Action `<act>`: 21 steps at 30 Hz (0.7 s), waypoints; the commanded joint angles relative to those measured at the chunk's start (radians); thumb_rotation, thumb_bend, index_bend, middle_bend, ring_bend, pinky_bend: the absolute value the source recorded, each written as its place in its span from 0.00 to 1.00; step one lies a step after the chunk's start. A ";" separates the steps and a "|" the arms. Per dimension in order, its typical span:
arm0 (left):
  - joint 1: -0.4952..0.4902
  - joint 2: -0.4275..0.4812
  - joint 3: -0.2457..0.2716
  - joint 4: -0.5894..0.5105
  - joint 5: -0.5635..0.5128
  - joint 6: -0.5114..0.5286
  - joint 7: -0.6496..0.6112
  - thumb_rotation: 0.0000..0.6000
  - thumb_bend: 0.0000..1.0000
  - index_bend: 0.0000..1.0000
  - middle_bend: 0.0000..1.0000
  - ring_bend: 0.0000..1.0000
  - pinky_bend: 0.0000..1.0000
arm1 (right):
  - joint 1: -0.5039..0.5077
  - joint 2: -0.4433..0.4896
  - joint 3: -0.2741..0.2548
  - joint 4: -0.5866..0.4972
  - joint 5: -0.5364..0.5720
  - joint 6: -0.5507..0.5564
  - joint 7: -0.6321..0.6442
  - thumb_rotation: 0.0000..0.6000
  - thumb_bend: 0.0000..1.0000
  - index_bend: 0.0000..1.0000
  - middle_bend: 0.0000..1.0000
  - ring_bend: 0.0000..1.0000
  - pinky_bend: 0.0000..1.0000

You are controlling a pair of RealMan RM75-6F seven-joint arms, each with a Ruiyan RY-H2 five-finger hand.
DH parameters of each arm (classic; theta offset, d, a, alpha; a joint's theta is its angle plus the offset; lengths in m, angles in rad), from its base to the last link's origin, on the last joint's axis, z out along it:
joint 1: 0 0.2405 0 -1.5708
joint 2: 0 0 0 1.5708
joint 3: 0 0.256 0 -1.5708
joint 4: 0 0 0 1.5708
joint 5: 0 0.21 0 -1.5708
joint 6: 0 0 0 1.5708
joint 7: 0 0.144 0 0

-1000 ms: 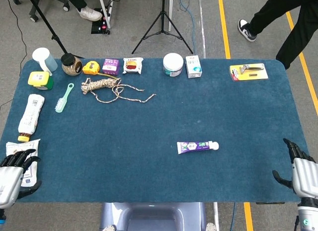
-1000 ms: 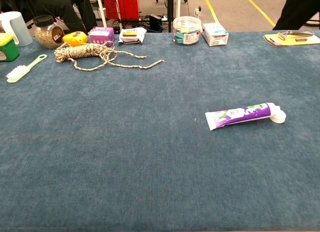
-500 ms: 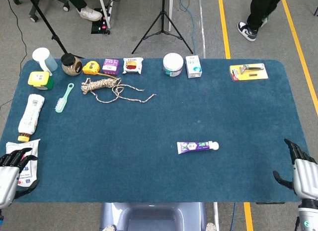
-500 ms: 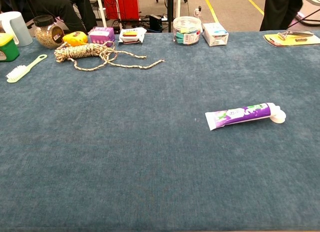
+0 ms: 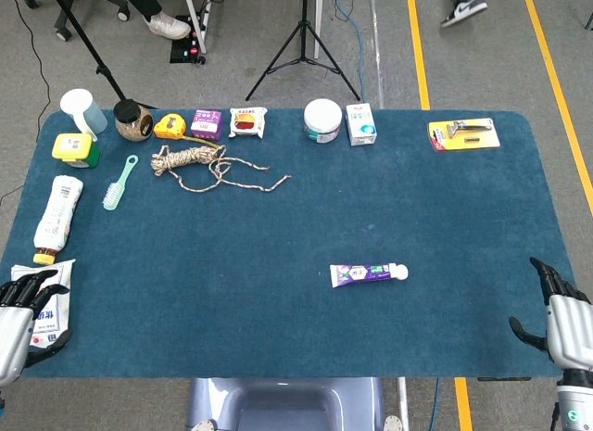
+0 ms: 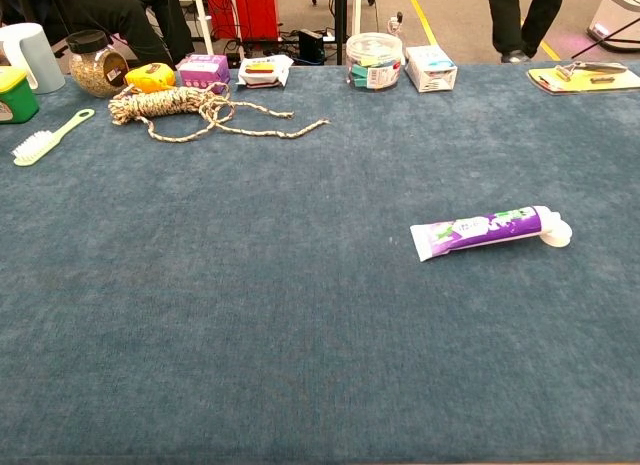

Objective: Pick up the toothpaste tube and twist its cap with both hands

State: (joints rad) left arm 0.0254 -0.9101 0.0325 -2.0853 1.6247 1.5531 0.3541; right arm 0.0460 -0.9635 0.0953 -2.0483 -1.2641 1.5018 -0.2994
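The toothpaste tube lies flat on the blue table, purple and white, with its white cap pointing right. My left hand hangs at the table's near left corner, fingers spread and holding nothing. At the near right corner my right hand is open too, far from the tube. Neither hand shows in the chest view.
Along the far edge stand a cup, jar, tape measure, small boxes, a round tub and a razor pack. A rope, brush, bottle and packet lie left.
My left hand has barely moved at the table corner. The person at the far right has moved farther from the table. The tube has not moved.
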 commanded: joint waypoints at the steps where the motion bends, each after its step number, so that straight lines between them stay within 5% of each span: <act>1: -0.001 0.001 -0.003 -0.001 0.003 0.002 0.001 1.00 0.18 0.32 0.21 0.17 0.21 | 0.009 0.001 0.011 0.001 0.010 -0.006 -0.001 1.00 0.29 0.08 0.17 0.27 0.30; 21: -0.049 0.036 -0.044 -0.061 0.012 -0.025 0.042 1.00 0.18 0.32 0.21 0.17 0.21 | 0.254 -0.145 0.115 0.181 0.060 -0.272 0.054 1.00 0.29 0.08 0.17 0.27 0.30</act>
State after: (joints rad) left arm -0.0219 -0.8736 -0.0104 -2.1450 1.6380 1.5296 0.3948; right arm 0.2761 -1.0809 0.1979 -1.8950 -1.2143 1.2557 -0.2549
